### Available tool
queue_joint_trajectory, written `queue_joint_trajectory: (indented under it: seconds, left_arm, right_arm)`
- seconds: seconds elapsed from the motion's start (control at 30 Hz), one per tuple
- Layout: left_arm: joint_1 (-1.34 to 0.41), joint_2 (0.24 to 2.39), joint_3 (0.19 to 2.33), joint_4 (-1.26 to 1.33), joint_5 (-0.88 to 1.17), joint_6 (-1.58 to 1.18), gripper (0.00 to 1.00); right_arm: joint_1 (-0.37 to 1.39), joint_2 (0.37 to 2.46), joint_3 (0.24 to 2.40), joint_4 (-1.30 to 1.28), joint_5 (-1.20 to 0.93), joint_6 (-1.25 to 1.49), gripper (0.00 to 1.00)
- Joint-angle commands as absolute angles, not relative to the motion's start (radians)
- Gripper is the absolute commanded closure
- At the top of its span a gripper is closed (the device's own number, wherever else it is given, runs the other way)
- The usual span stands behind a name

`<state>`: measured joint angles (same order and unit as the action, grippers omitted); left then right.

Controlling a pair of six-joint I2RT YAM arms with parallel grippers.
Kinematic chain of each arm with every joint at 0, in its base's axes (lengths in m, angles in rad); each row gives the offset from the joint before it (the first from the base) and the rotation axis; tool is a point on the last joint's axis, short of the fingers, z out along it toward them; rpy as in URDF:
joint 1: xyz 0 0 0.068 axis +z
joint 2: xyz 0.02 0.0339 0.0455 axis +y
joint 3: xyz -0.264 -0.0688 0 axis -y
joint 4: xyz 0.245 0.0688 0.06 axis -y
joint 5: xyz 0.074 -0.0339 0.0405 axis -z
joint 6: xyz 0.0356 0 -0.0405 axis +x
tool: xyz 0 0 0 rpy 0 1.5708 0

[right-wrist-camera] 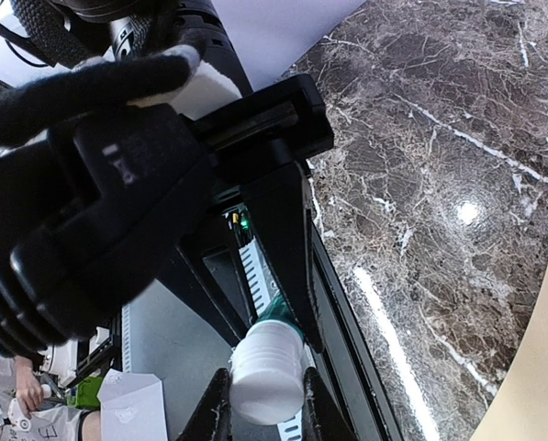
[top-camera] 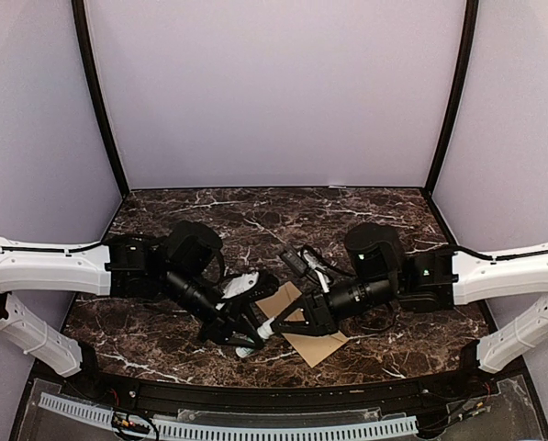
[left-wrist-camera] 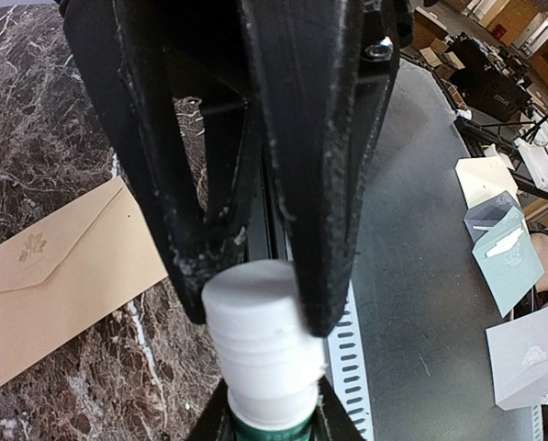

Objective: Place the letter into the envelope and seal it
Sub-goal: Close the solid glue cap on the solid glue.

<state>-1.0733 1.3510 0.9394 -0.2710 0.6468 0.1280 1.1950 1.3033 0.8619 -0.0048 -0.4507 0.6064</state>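
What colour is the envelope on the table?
The envelope is plain tan brown with a faint leaf emblem; the left wrist view shows it best.

The dark marble-patterned surface [top-camera: 255,216], veined in white, carries the kraft-brown envelope [top-camera: 318,344], which lies flat near the front edge, slightly right of centre, flap side up with its faint emblem showing
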Motion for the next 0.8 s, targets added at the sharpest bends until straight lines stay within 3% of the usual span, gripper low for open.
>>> queue_joint_trajectory:
  seconds: [0.0, 0.77]
  left_arm:
    - [-1.075, 1.342, 0.941, -0.214, 0.634, 0.134, 1.0]
    - [-1.037, 1.352, 0.948, -0.196, 0.656, 0.093, 1.0]
  right_arm:
    - [1.229, 1.316, 0.896, 0.012, -0.469, 0.595, 0.92]
    - [1.294, 1.352, 0.888, 0.01, -0.394, 0.622, 0.93]
